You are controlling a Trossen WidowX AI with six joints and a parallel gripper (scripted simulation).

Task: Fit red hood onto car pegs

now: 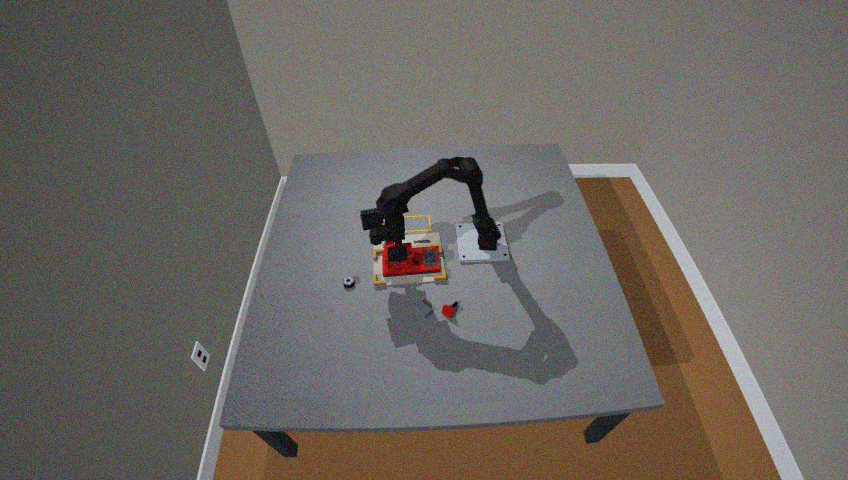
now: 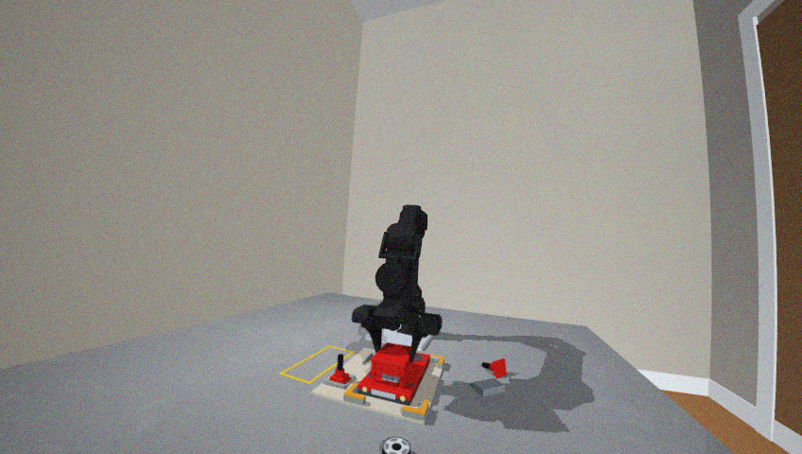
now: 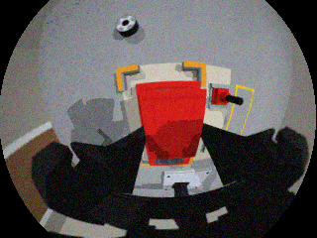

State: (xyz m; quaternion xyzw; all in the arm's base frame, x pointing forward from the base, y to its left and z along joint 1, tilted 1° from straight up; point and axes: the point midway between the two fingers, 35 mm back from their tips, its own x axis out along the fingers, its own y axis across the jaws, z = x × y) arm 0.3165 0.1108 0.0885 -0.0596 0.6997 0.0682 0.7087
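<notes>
No legible text, label, brand, number or sign is shown on any surface in the three views; markings, where present, are too small or blurred to be read.
</notes>
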